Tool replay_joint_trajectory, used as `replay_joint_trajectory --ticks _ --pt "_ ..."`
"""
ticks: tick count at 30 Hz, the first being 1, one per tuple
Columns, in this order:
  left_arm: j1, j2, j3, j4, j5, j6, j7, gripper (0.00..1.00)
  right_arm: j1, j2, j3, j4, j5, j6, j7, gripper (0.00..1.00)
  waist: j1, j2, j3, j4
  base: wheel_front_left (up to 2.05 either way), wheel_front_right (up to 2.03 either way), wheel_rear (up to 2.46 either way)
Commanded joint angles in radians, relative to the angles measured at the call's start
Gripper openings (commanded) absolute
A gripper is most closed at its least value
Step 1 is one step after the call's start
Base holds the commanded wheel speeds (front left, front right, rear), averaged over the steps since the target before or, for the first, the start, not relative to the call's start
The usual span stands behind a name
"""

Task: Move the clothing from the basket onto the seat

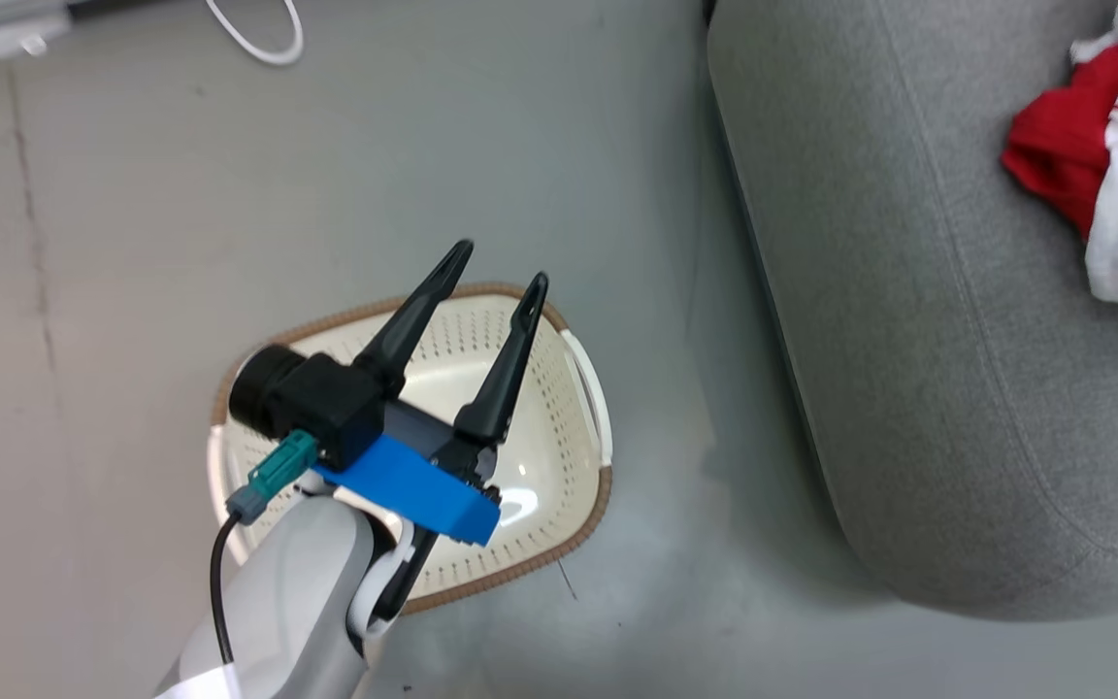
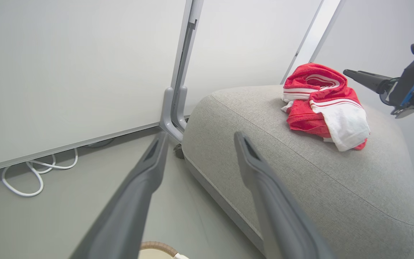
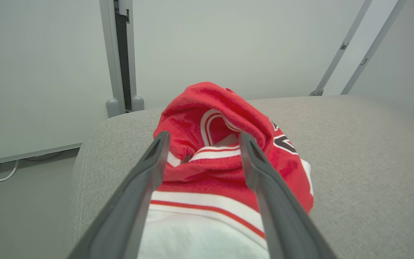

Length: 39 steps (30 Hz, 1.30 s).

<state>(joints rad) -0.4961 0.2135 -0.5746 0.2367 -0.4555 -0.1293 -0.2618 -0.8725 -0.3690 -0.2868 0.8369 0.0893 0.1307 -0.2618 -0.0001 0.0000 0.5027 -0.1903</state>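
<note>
clothing [image 1: 1064,155] heaped on the seat [image 1: 908,340], basket [image 1: 578,544] on the floor [image 1: 132,243]

nearest, the left gripper [image 1: 501,264] hangs over the basket. its two dark fingers are spread wide with nothing between them, and they point up the head view toward the basket's far rim. the basket's smooth bottom shows bare. just beside it to the right rises the rounded edge of the seat. on top of the seat, well apart from the basket, the clothing lies in one crumpled heap. in the right wrist view its long axis runs away along the fingers: white-banded end nearest, red folded hump farthest, a black-and-white patch [image 3: 284,142] on its right flank. the right gripper [image 3: 203,136] hovers close over the heap, fingers spread and pinching nothing; whether they touch the cloth i cannot tell. beyond stand a pale wall panel [image 2: 67,72] and a white cable [image 2: 31,176] on the floor.
</note>
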Motion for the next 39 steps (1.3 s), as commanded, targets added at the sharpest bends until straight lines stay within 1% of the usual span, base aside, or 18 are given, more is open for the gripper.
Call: replay_joint_trajectory --ticks 1,5,8,13,17,18,20,25,28,35,39 --pt "0.040 -0.009 0.018 0.009 -0.011 -0.002 -0.005 1.00 0.056 0.012 0.016 -0.021 0.009 0.000 0.004 1.00 0.0001 0.0000 -0.114 0.048 0.00 0.00 0.00" --pt "0.109 -0.027 0.057 0.021 -0.030 -0.002 -0.005 1.00 0.154 0.015 0.048 -0.078 0.018 0.000 0.014 1.00 0.0001 0.0000 -0.190 0.078 0.00 0.00 0.00" --pt "0.159 -0.042 0.086 0.032 -0.038 -0.002 -0.005 1.00 0.231 0.029 0.068 -0.128 0.029 0.000 0.027 1.00 0.0001 0.0000 -0.240 0.099 0.00 0.00 0.00" --pt "0.227 -0.059 0.145 0.050 -0.040 -0.002 -0.005 1.00 0.357 0.069 0.092 -0.235 0.039 0.000 0.050 1.00 0.0001 0.0000 -0.313 0.130 0.00 0.00 0.00" --pt "0.270 -0.074 0.196 0.070 -0.027 -0.002 -0.005 1.00 0.465 0.112 0.109 -0.322 0.045 0.000 0.065 1.00 0.0001 0.0000 -0.372 0.163 0.00 0.00 0.00" --pt "0.270 -0.074 0.196 0.070 -0.027 -0.002 -0.005 1.00 0.465 0.112 0.109 -0.322 0.045 0.000 0.065 1.00 0.0001 0.0000 -0.372 0.163 0.00 0.00 0.00" --pt "0.285 -0.079 0.216 0.081 -0.023 -0.002 -0.005 1.00 0.518 0.134 0.116 -0.371 0.038 0.000 0.075 1.00 0.0001 0.0000 -0.397 0.182 0.00 0.00 0.00" --pt "0.318 -0.083 0.266 0.108 -0.011 -0.002 -0.005 1.00 0.642 0.198 0.138 -0.483 0.018 0.000 0.102 1.00 0.0001 0.0000 -0.445 0.224 0.00 0.00 0.00" --pt "0.334 -0.084 0.297 0.123 -0.008 -0.002 -0.005 1.00 0.696 0.236 0.149 -0.529 0.009 0.000 0.110 1.00 0.0001 0.0000 -0.471 0.242 0.00 0.00 0.00" --pt "0.368 -0.083 0.366 0.156 -0.002 -0.002 -0.005 1.00 0.777 0.293 0.180 -0.594 0.012 0.000 0.126 1.00 0.0001 0.0000 -0.508 0.265 0.00 0.00 0.00" --pt "0.371 -0.074 0.390 0.177 -0.006 -0.002 -0.005 1.00 0.797 0.306 0.199 -0.607 0.017 0.000 0.127 1.00 0.0001 0.0000 -0.518 0.266 0.00 0.00 0.00"
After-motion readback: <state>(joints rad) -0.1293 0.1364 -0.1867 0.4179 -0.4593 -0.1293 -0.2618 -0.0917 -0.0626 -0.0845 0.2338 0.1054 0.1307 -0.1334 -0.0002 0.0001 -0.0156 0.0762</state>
